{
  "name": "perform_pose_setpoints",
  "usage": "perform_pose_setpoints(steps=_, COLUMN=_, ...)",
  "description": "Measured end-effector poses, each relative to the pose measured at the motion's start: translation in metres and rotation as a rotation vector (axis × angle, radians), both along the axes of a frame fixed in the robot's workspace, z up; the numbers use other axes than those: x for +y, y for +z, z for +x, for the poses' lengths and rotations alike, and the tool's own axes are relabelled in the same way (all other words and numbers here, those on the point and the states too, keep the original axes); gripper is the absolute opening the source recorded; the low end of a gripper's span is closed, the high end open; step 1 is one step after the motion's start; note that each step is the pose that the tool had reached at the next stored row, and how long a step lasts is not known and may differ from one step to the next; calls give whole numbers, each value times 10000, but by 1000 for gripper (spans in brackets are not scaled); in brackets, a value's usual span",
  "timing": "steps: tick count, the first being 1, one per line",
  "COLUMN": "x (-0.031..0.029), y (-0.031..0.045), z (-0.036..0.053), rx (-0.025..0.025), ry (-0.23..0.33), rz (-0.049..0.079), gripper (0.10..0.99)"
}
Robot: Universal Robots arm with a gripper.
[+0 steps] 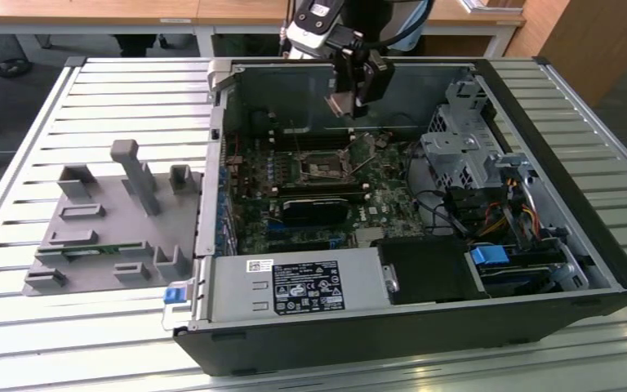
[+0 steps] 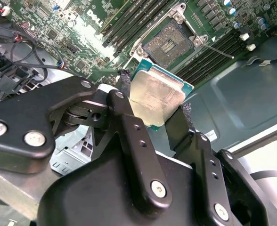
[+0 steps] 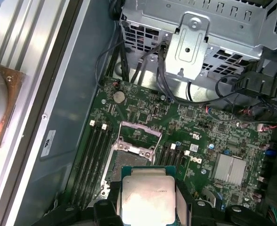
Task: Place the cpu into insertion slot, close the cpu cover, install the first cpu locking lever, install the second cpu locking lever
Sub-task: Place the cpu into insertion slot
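Note:
My gripper hangs over the back of the open computer case, shut on the cpu. In the second wrist view the cpu, a square chip with a dull silver face and green edge, sits clamped between the two black fingers. It is held in the air, apart from the board. The insertion slot lies open on the motherboard beyond it, a dark square with a metal rim. In the first wrist view the cpu partly hides the insertion slot, and the cpu cover stands flipped open behind it.
The case lies on a slatted metal table. A silver drive cage and cables stand on the exterior view's right of the slot, and a black card lies in front of it. A grey fixture sits outside the case.

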State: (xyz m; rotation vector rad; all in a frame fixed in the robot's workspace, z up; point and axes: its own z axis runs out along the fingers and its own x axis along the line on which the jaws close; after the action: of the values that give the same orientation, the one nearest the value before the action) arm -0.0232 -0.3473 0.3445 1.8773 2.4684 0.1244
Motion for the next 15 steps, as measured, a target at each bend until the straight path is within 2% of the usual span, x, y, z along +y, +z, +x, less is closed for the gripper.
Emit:
perform_pose_setpoints(steps=7, x=0, y=-34, z=0, rx=28, ry=-85, rz=0, gripper=545)
perform_pose_setpoints(steps=15, x=0, y=-75, z=0, rx=28, ry=-1346, rz=2, gripper=545)
